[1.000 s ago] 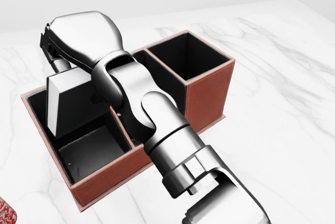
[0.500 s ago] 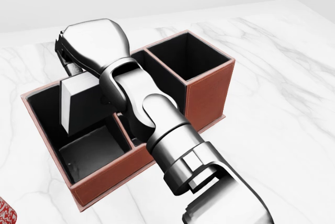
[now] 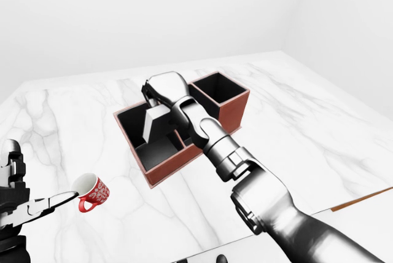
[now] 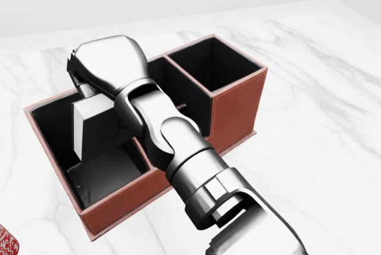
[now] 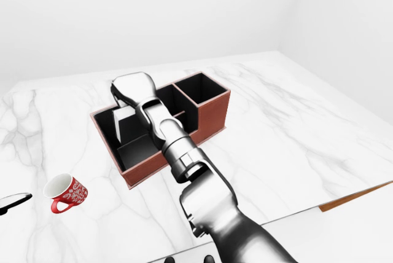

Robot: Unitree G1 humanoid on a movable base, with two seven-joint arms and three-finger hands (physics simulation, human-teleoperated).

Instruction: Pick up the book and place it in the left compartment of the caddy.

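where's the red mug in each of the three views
Left-eye view: red mug at lower left, on the marble beside the left hand.
Head view: only a red sliver at the bottom left corner.
Right-eye view: lower left, fully visible.
Shared landmark: the caddy, up and right of the mug.

A white marble tabletop [image 3: 319, 134] with grey veining spreads all around the right hand [image 4: 110, 64], evenly lit. Beyond the hand rise plain white walls [image 3: 153, 17], meeting in a corner up to its right. A thin wooden edge [image 5: 356, 196] shows far right, below it.
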